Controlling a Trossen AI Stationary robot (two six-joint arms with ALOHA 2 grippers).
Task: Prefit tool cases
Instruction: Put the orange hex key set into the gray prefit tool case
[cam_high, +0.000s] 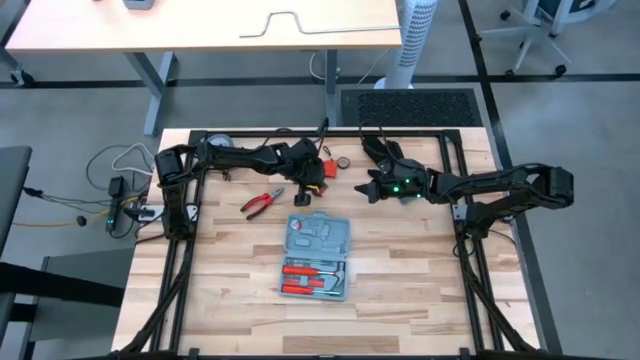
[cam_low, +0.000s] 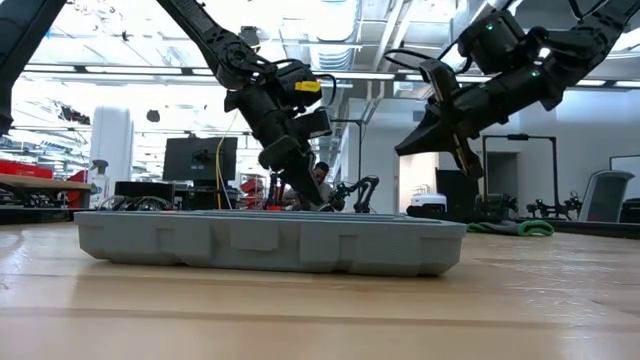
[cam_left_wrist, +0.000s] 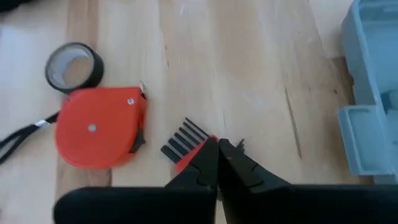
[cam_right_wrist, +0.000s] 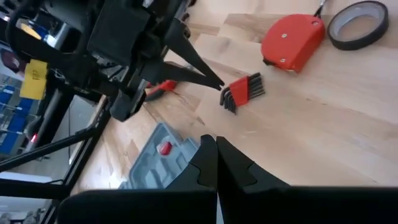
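The blue-grey tool case (cam_high: 318, 255) lies open and flat at the table's middle, with red-handled tools in its near half; its corner shows in the left wrist view (cam_left_wrist: 372, 93). Just beyond its far edge a small red hex key set (cam_left_wrist: 185, 144) lies on the wood beside a red tape measure (cam_left_wrist: 99, 127). My left gripper (cam_left_wrist: 217, 157) is shut, and its tips come down at that hex key set (cam_right_wrist: 242, 91). My right gripper (cam_right_wrist: 216, 155), also shut, hangs in the air to the right of the left one (cam_high: 372, 188), holding nothing. My left gripper slants down from the table's far left, its shut fingertips (cam_right_wrist: 219, 83) meeting at the red holder end (cam_right_wrist: 226, 94) of the hex key set, which lies flat on the table. I cannot tell whether the tips touch it.
Red-handled pliers (cam_high: 262, 201) lie left of the case. A dark tape roll (cam_left_wrist: 73, 66) sits by the tape measure toward the far edge. A black frame (cam_high: 470, 250) runs along the table's sides. Bare wood lies right of the case and at the near edge.
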